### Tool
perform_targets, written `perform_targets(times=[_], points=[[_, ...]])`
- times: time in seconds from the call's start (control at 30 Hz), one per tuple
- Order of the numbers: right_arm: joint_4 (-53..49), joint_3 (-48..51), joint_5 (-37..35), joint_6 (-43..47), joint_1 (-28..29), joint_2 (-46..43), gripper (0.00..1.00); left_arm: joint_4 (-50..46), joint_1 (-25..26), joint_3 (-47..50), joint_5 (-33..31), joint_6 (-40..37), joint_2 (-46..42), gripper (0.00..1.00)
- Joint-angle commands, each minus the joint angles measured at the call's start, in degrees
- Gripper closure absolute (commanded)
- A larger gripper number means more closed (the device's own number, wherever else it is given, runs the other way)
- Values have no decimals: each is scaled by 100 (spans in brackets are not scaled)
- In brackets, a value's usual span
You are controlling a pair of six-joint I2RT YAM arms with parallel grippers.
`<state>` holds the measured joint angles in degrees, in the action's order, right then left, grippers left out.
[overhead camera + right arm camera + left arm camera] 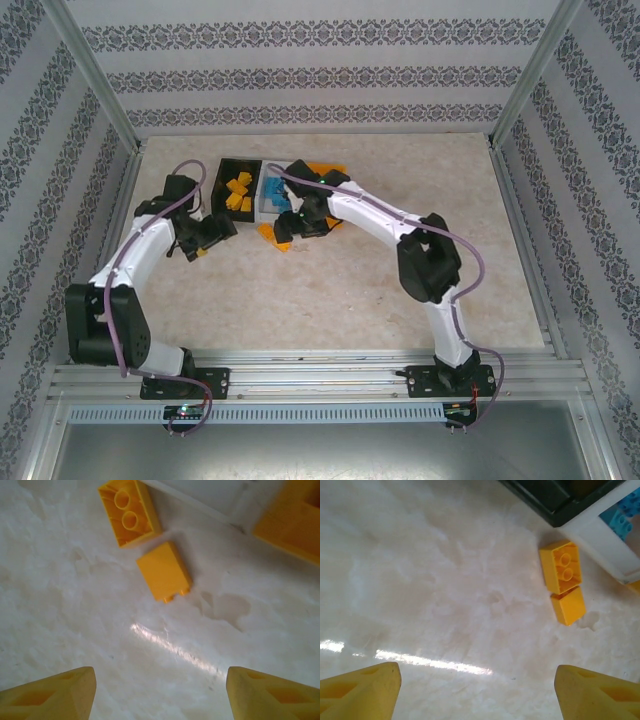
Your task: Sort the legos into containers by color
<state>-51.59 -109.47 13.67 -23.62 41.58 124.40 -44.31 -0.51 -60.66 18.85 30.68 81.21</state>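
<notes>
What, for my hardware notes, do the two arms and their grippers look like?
Both the left arm and the right arm have white shells between black joints and black bases on a silver rail. A mauve cable loops along each arm. The left gripper and right gripper have yellow-orange wedge-shaped fingers with cut-out hollows.

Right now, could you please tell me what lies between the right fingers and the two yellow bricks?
Bare table separates the fingers from the bricks, seen from the right wrist.

Striped, floral-patterned wallpaper walls (320, 60) enclose a glossy beige marbled tabletop (330, 300), edged by aluminium rails (320, 385).
</notes>
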Motion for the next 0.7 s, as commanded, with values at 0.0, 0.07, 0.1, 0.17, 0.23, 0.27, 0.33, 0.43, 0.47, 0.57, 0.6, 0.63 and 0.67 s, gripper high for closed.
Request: perform_targets(times=[0.0,0.07,0.1,0.17,0.23,0.27,0.33,0.43,0.47,0.57,0.6,0.63,0.67], points=[[-677,-733,-455,535,126,510,30,28,-111,244,-23,132,-490,19],[-954,-1256,-687,615,191,876,30,-106,-143,332,-66,114,-691,19],[-1053,-1455,-775,665,215,1019,30,-160,-155,357,-74,106,-765,19],[-1205,-1829,-964,812,269,1273,30,-263,-177,393,-106,83,-918,19],[-1297,-2088,-1114,937,310,1466,30,-366,-195,402,-124,85,-1019,19],[-1349,-2199,-1156,987,315,1547,30,-414,-215,413,-127,94,-1060,19],[-1435,-2347,-1208,1040,326,1691,31,-491,-221,423,-144,103,-1142,19],[-1450,-2371,-1176,1077,346,1788,31,-525,-243,489,-169,155,-1267,18],[-1442,-2357,-1166,1090,361,1798,31,-520,-247,531,-170,179,-1309,18],[-1424,-2327,-1168,1131,411,1849,32,-506,-264,634,-150,233,-1356,18],[-1415,-2308,-1160,1139,420,1862,32,-495,-265,666,-137,258,-1375,18],[-1398,-2280,-1147,1137,436,1867,33,-476,-266,707,-134,278,-1395,18],[-1384,-2265,-1148,1156,447,1880,33,-459,-265,742,-125,309,-1417,18]])
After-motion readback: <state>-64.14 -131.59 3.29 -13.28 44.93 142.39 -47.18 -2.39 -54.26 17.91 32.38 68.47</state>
